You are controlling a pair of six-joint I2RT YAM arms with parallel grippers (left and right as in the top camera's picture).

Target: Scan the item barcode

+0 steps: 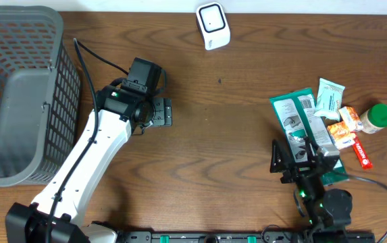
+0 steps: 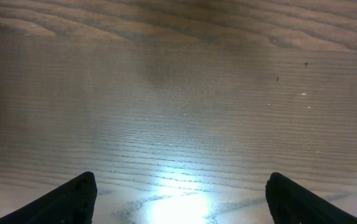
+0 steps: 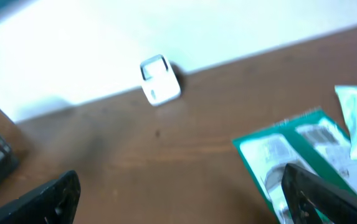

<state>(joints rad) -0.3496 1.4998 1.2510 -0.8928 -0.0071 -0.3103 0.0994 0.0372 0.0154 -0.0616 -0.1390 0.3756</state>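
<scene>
Though overhead shows scanner (image 1: 212, 25), left wrist tabletop (image 2: 178, 93)

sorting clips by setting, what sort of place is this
Probably a mock shop checkout on a brown wooden table: a small white box-shaped scanner at the far edge, a grey plastic mesh basket, and a pile of small packaged goods.

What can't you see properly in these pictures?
- Print on the green packet: too small from overhead and blurred in the right wrist view.
- Lower part of that packet: hidden under the right gripper from overhead.
- Basket: cut off by the overhead picture's left edge.
- Small packs beside the packet: labels too small to read.
</scene>
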